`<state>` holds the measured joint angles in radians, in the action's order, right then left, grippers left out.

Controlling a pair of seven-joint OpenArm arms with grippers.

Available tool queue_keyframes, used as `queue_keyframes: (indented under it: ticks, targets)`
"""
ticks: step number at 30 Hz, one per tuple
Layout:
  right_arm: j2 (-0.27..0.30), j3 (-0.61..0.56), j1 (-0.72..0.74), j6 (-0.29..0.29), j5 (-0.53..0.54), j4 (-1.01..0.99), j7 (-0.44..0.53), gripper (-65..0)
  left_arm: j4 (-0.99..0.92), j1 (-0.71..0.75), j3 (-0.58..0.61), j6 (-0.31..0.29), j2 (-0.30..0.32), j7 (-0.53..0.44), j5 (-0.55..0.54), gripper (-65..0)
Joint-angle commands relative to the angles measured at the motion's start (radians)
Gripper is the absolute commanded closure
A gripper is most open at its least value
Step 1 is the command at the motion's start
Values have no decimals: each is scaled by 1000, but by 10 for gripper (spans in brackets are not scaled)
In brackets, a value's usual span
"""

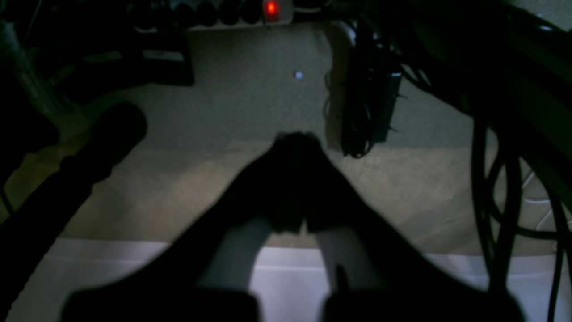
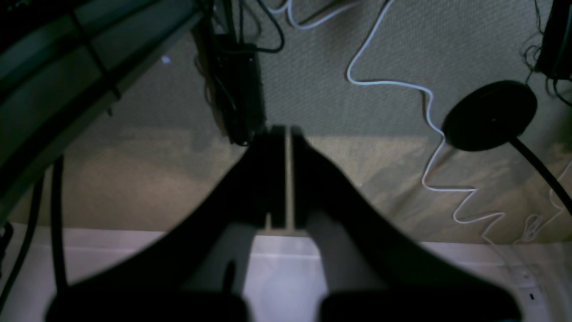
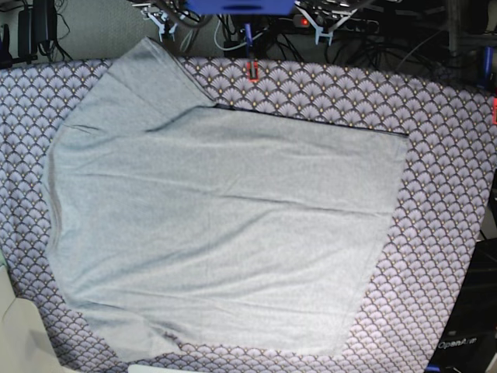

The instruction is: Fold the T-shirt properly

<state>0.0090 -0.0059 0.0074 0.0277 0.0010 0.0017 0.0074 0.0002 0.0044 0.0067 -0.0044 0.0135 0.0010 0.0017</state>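
The T-shirt (image 3: pixel 225 233) is lying spread flat across the purple fan-patterned tablecloth (image 3: pixel 443 202) on the surface, one sleeve (image 3: pixel 144 78) reaching toward the far edge, the thin dark hem line (image 3: pixel 311 120) running along the top side. No fold is showing yet, so the job is looking like it is at the very start.

Both arms are sitting at the top edge of the base view. The left tool (image 1: pixel 297 136) is pointing down at the carpeted floor (image 1: pixel 250 103), its tips pressed together on nothing. The right tool (image 2: pixel 286 134) is doing the same, jaws drawn together with only a sliver between them, nothing held, a white cable (image 2: pixel 429 103) trailing on the floor beyond it.

The shirt is looking light, soft and limp: likely to sag and drag when lifted, and it may slide on the cloth or bunch. The sensible holds are probably pinches at the edges, say at the sleeve and the hem corner (image 3: pixel 400 140), both layers caught together.
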Motion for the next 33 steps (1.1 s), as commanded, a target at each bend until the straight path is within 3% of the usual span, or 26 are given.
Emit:
queue_keyframes:
  ticks: [1,17,20,25,33]
  targets:
    - [4,1,-1,-16,6,1,-1,0,2,-2,0,-1,-1,6,-2,0]
    - [4,5,3,-19,9,-1,-10,0,0,-2,0,-3,3,7,-2,0]
    - [4,-1,-19,-19,7,2,24,0,0,6,0,-6,4,3,-2,0]
    - [6,-38,-116,-19,6,1,220,0,4,72,0,-7,9,-20,-1,0]
    - [50,-39,-337,-19,12,1,742,0,4,234,-4,-7,30,-401,-7,0]
